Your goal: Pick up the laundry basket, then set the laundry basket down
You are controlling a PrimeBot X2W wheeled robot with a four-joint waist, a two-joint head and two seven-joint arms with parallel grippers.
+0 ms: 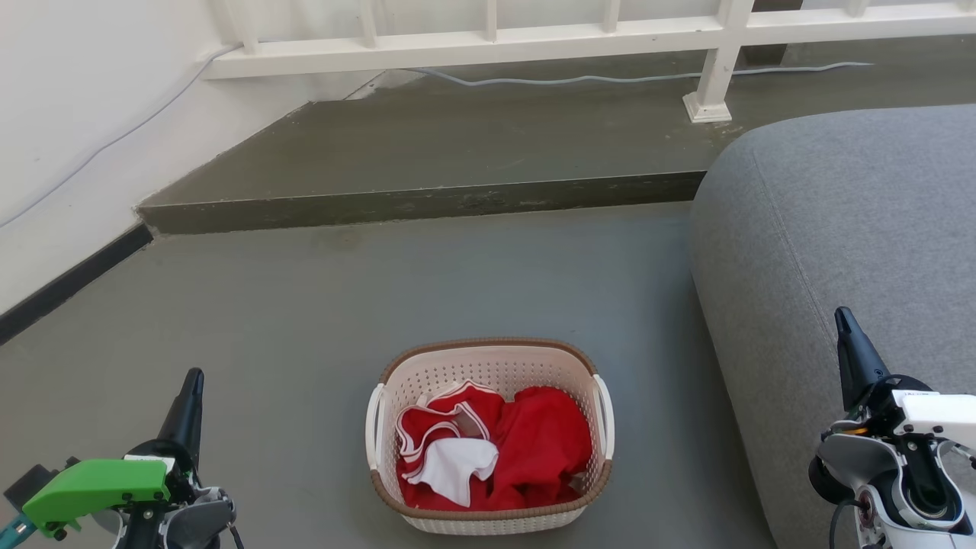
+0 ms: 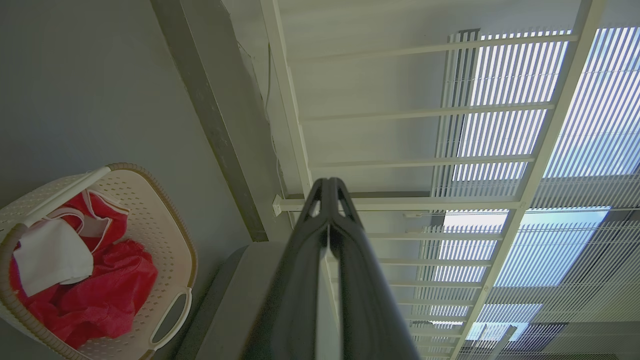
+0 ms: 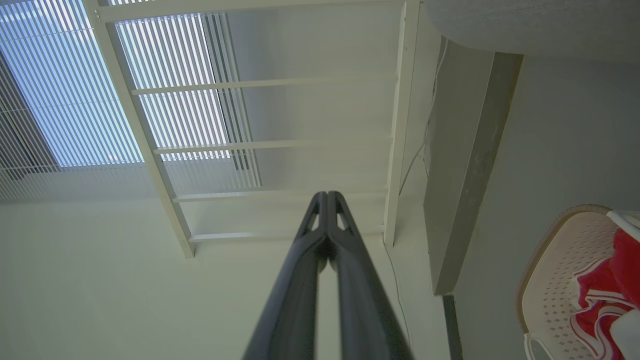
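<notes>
I see my left gripper (image 1: 194, 379) closed tight on nothing, my right gripper (image 1: 842, 317) the same, the laundry basket (image 1: 492, 366) on the floor (image 1: 305, 305) between them, apart from both, red clothes (image 1: 541, 442) inside it

A grey upholstered sofa (image 1: 839, 229) stands at the right of a grey floor (image 1: 305, 305), near a raised concrete step (image 1: 419, 202) that runs below a white railing (image 1: 488, 38). A pale cable (image 1: 579, 78) trails along the step past the railing's post (image 1: 715, 76), and a white wall (image 1: 76, 114) with a black skirting board (image 1: 69, 282) closes the left side. Red and white clothes (image 1: 534, 442) lie bunched in the foreground.
</notes>
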